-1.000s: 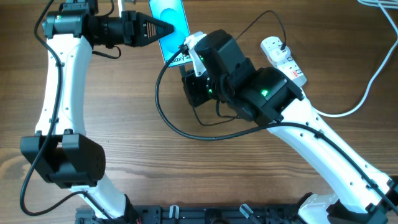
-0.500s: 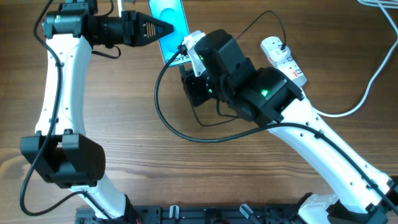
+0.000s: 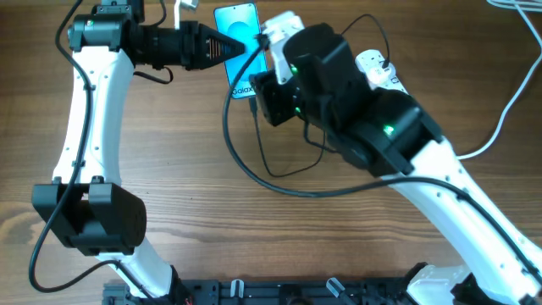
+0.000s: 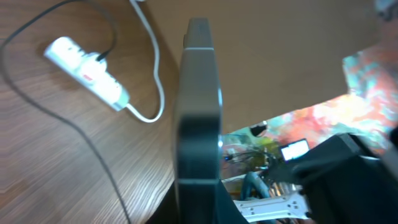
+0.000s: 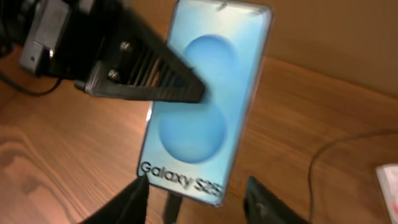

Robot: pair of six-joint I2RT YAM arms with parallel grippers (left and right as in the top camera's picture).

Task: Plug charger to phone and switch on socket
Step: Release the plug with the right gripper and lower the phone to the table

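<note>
- Your left gripper (image 3: 241,49) is pinched shut on the phone (image 5: 211,134), with one finger across the screen. I think that is so the phone cannot slide when the plug pushes in.
- Your right gripper (image 5: 198,202) is wide open at the phone's bottom end, holding nothing.
- The charger (image 5: 172,206) tip sits at that end. I cannot tell if it is in.
- The socket (image 4: 87,70) lies well apart, with no gripper near it.

Overhead, the right arm (image 3: 364,110) hides the lower right corner of the phone (image 3: 235,25) and part of the socket (image 3: 374,66). In the right wrist view, the picture's bottom edge cuts off the blurred jaws of the right gripper (image 5: 199,205) and the connector tip of the charger (image 5: 171,208). The left wrist view shows the phone edge-on and blurred.
</note>
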